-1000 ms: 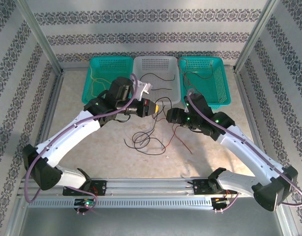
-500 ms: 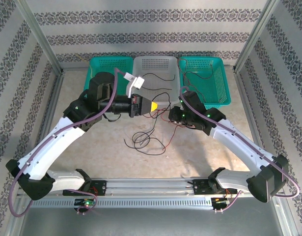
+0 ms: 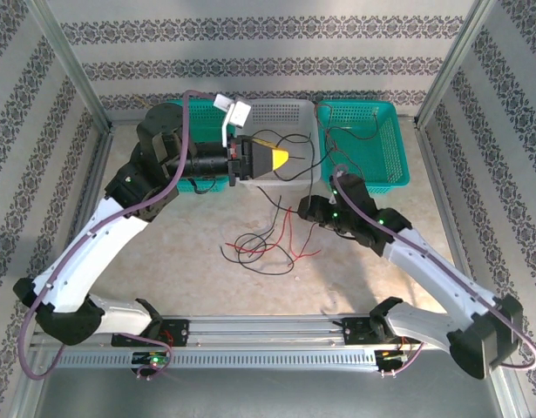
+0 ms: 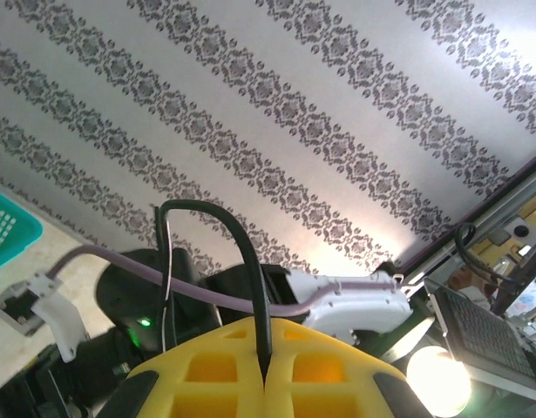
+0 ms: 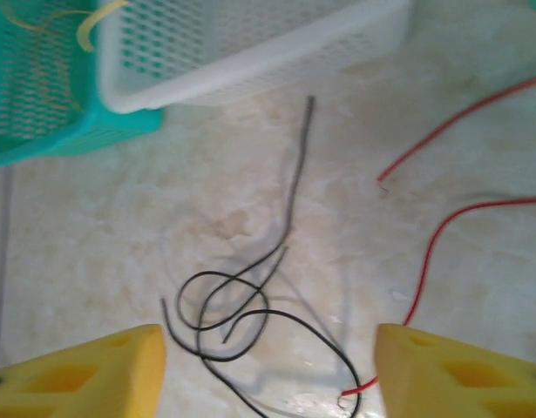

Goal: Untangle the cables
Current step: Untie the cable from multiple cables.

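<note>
The left tool [image 4: 264,370], pressed together, pinches a black cable [image 4: 247,261] over the white basket [image 3: 276,113] at upper centre. The right tool [image 5: 268,357] is spread above the black and red cables [image 3: 263,248] lying tangled mid-bench [image 3: 189,261].

Top cam high at near side, looking down over whole table [image 3: 189,270]; right wrist cam close, facing down on black cable [image 5: 295,187] and white basket [image 5: 250,43], both shared with top; left wrist cam tilted up at wall [image 4: 337,104].
</note>
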